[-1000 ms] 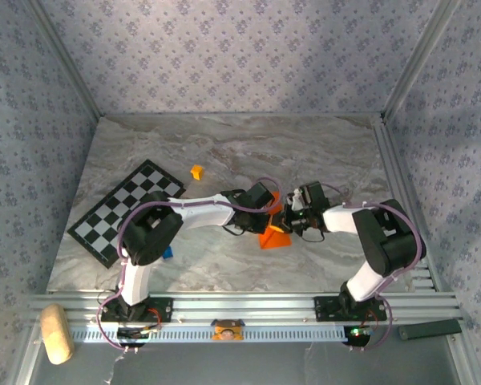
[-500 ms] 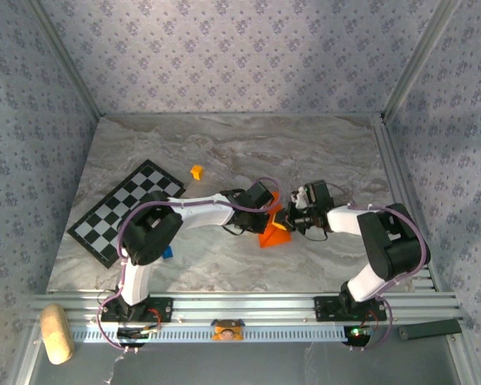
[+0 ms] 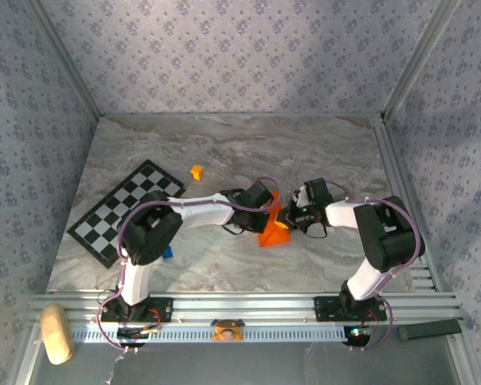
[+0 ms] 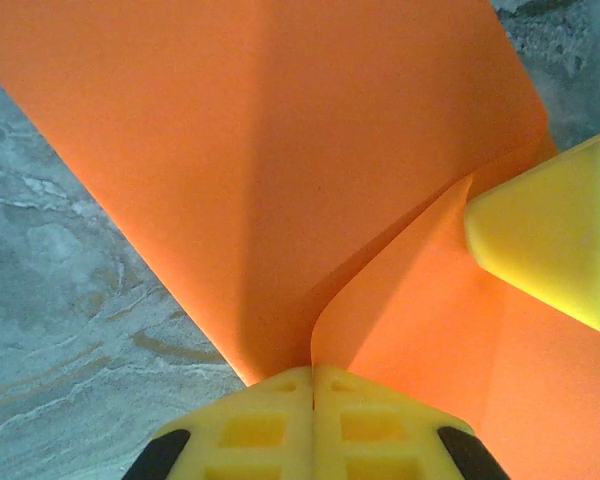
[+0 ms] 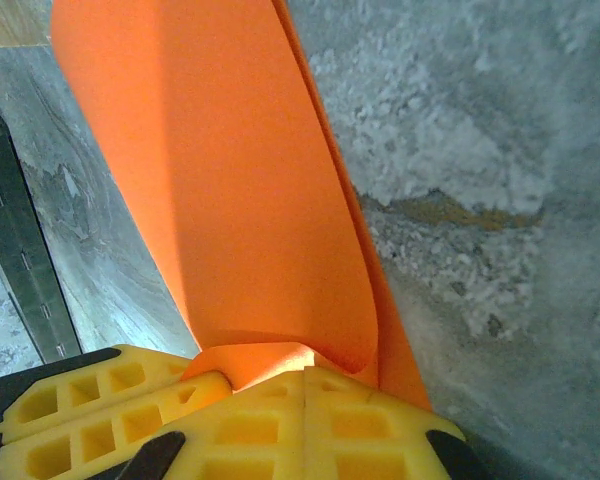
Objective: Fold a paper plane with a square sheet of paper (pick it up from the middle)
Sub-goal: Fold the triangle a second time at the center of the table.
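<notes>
Your left tool [image 4: 313, 372], ribbed yellow plastic, is clamped tight on the paper [image 3: 274, 233], pinching a soft curl of the smooth orange sheet. Your right tool [image 5: 305, 375] presses on another folded edge. The paper stands creased and pointed on the veined grey marble counter [image 3: 224, 152], between both tools.

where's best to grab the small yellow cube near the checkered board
Probably its two opposite flat sides, coming straight down from above: the cube sits low on the table, apart from the board, with room around it.
</notes>
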{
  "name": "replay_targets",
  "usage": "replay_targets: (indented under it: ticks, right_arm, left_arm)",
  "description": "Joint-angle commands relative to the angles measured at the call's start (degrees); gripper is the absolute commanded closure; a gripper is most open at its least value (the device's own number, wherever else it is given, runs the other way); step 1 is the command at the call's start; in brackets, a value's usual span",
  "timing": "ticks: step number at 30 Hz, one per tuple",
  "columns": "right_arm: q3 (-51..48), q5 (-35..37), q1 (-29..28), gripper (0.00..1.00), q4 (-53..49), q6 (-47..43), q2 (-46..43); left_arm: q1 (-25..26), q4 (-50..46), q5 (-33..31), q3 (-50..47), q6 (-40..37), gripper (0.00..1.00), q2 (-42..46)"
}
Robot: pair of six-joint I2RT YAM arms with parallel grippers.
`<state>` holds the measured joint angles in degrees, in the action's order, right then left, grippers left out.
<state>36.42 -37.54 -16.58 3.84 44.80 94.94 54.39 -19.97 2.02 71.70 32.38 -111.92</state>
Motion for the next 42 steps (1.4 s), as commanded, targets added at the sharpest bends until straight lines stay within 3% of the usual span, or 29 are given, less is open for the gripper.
replay_targets:
  ticks: [1,6,16,22,27,34,42]
  right_arm:
    - [0.55,4.16,0.76,0.99,-4.84,0.3,-0.38]
    - [4.01,-0.41,0.1,0.99,-4.43,-0.88,-2.6]
    - [4.46,4.86,-0.48,1.0,-8.05,-4.12,2.7]
    - [1.52,2.0,2.31,0.99,-1.15,-0.19,4.16]
    - [2.72,8.41,2.86,0.99,-5.81,-0.19,1.64]
    - [2.21,12.72,3.81,0.99,-4.98,-0.76,-0.02]
    - [2.68,6.64,4.22,0.97,-2.85,-1.96,-5.5]
  left_arm:
    - [-0.59,-5.68,-2.07,-1.13,-1.28,0.95,-2.25]
    - [-0.53,-5.96,-2.06,-0.95,-1.44,0.95,-2.42]
    - [-0.54,-6.27,-1.99,-0.75,-1.7,0.95,-2.52]
    - [-0.51,-6.56,-2.2,-1.12,-1.71,0.96,-2.64]
    - [-0.51,-6.79,-2.69,-1.65,-1.93,0.96,-2.82]
    - [-0.51,-6.85,-2.81,-1.74,-2.15,0.96,-2.82]
    - [-0.52,-6.84,-2.77,-1.65,-2.06,0.96,-2.6]
